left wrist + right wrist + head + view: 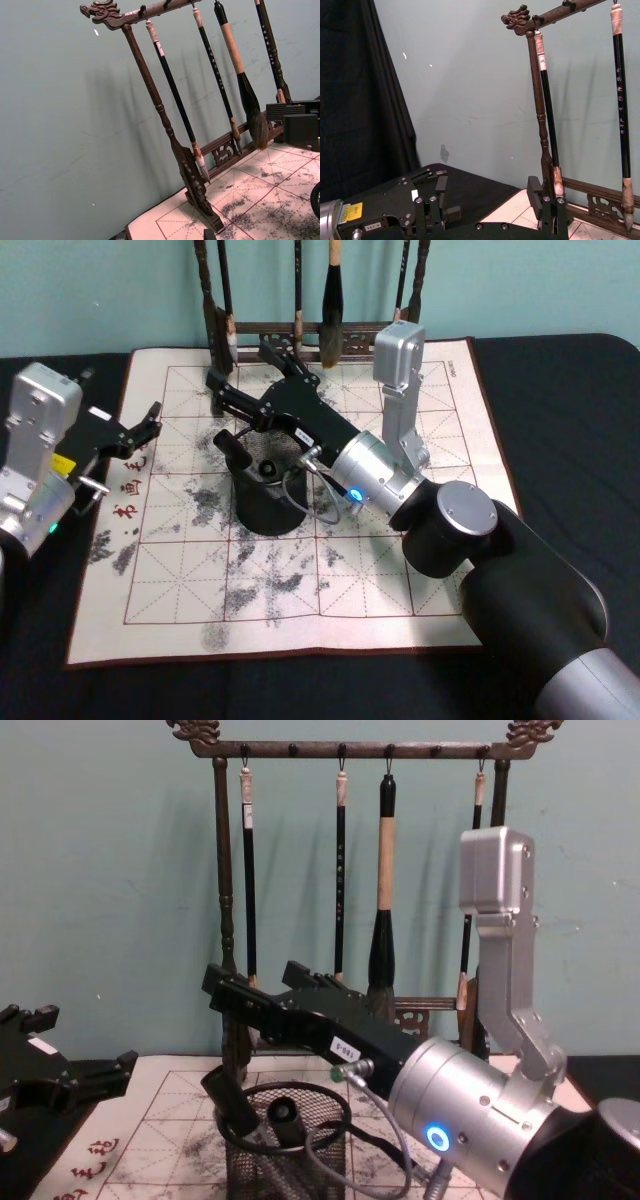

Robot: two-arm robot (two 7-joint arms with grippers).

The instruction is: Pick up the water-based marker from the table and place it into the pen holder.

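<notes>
The pen holder (266,508), a short black mesh cup, stands in the middle of the mat. The water-based marker (231,449), black, stands inside it, leaning toward my left with its end above the rim. The chest view shows the marker (229,1106) in the pen holder (285,1150) beside a second dark cap (283,1112). My right gripper (240,362) hovers open and empty above and behind the holder, also visible as the right gripper (250,975) in the chest view. Its fingers (535,191) stand wide apart. My left gripper (140,430) rests open at the mat's left edge.
A tall dark wooden brush rack (312,348) with several hanging brushes stands at the mat's far edge, just behind the right gripper. The ink-stained grid mat (300,590) lies on a black tablecloth. A grey cable (330,1150) loops over the holder.
</notes>
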